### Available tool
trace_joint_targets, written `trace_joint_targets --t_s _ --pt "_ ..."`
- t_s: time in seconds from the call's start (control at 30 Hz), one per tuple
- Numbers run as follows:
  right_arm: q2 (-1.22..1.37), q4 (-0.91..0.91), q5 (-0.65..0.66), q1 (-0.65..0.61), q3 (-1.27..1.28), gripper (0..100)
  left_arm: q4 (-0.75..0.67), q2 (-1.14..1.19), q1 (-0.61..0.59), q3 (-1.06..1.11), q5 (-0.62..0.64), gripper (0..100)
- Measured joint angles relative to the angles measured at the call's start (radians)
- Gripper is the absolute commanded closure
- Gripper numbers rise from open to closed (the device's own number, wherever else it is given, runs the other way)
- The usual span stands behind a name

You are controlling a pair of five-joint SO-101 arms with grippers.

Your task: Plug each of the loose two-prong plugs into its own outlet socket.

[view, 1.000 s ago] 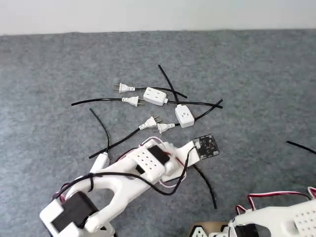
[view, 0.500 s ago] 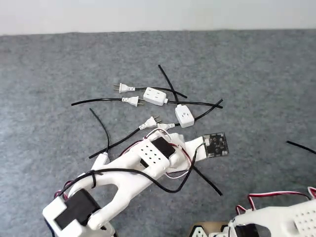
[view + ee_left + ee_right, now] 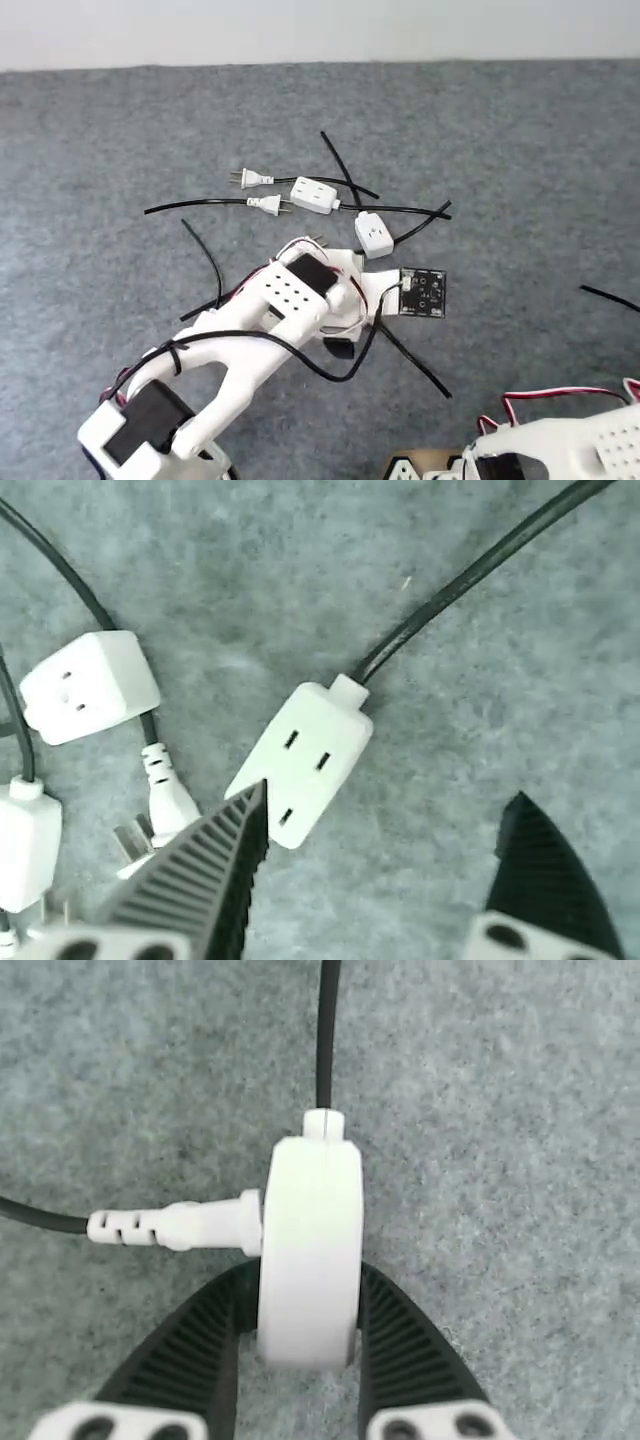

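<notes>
Left gripper (image 3: 388,798) swung back above outlet socket (image 3: 310,755), right gripper (image 3: 306,1282) clamps second socket (image 3: 310,1210)

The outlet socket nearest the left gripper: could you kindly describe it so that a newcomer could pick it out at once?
On the grey table, find the tangle of black cords in the middle, where two white outlet blocks lie. It is a third block, right under the open left gripper; the other two lie beyond it, farther from the arms.
</notes>
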Motion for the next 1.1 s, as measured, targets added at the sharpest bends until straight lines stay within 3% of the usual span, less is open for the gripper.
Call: trace_joint_targets --t_s 0.3,0.67,1.0,1.1 --pt "0.000 -0.002 0.000 -0.012 0.009 98.5 0.002 0.155 -0.015 -0.146 -0.017 65" --pt "0.000 -0.002 0.021 -0.012 0.009 98.7 0.147 0.477 -0.043 -0.496 -0.031 66" --pt "0.000 -0.002 0.021 -0.012 0.009 98.7 0.206 0.546 -0.044 -0.528 -0.031 96" --pt "0.000 -0.002 0.021 -0.012 0.009 98.7 0.222 0.563 -0.041 -0.528 -0.031 97"
